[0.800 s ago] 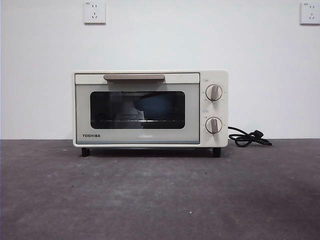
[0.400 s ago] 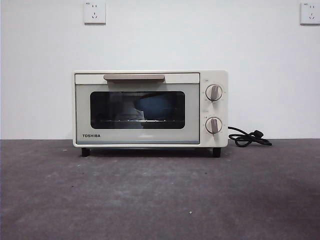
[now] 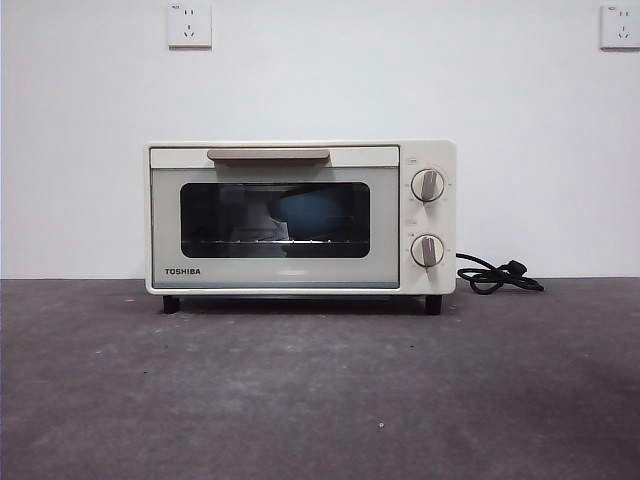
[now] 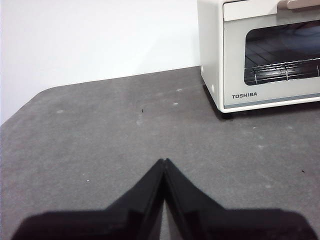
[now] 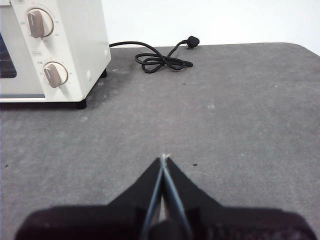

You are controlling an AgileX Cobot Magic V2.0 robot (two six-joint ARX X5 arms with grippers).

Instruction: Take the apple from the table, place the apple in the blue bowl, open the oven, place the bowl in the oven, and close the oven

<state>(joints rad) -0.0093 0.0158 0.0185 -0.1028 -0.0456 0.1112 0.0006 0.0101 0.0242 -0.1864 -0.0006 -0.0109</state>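
Observation:
The cream-white oven (image 3: 300, 217) stands at the back of the table (image 3: 320, 390) with its door closed. Through the dark glass the blue bowl (image 3: 318, 213) shows dimly on the wire rack inside. The apple is hidden. In the left wrist view my left gripper (image 4: 164, 161) is shut with nothing in it, hovering over bare table, with the oven's (image 4: 260, 52) left front corner beyond it. My right gripper (image 5: 163, 157) is shut and empty too, over the table near the oven's (image 5: 55, 50) knob side.
A coiled black cord with plug (image 3: 497, 275) lies right of the oven, also seen as the cord (image 5: 162, 57) in the right wrist view. A white wall with two sockets (image 3: 189, 25) rises behind. The table's rounded far-left corner (image 4: 30, 102) shows in the left wrist view.

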